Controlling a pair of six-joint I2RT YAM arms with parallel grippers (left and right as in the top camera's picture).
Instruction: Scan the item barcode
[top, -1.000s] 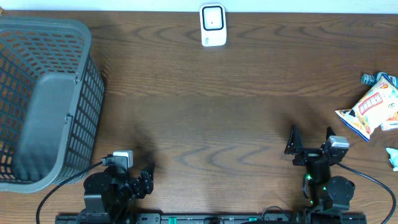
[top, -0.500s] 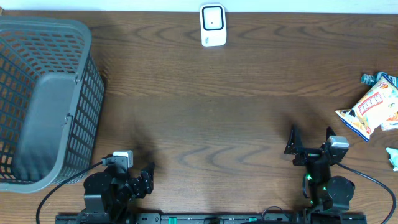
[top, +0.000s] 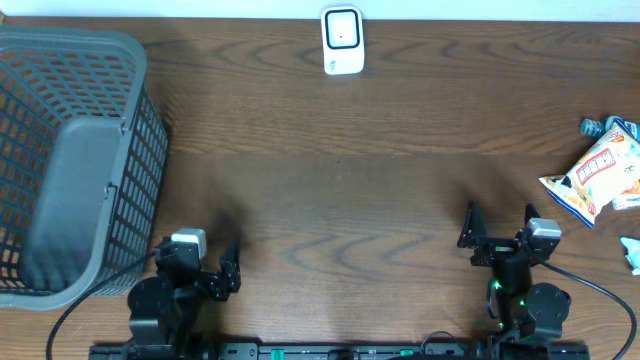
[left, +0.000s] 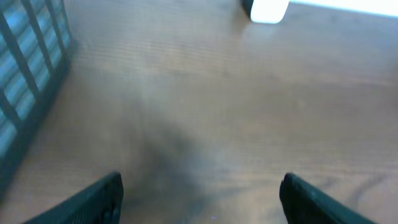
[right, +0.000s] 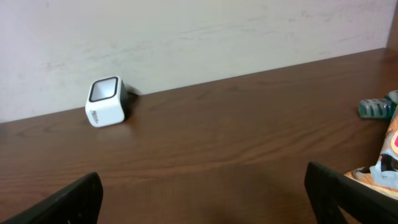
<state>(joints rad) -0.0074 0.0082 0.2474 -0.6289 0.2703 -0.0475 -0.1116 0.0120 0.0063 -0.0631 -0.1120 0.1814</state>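
Grey plastic lattice basket (top: 140, 180), boxy white scanner (top: 342, 41), crinkly snack bag (top: 598, 177)

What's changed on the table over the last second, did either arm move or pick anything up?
The left end effector shifted slightly to its left, toward the gray basket, and a touch further out over the table. It is open and empty; nothing was taken hold of or let go. The right end effector, the white scanner, the snack bag and the basket stayed as they were.
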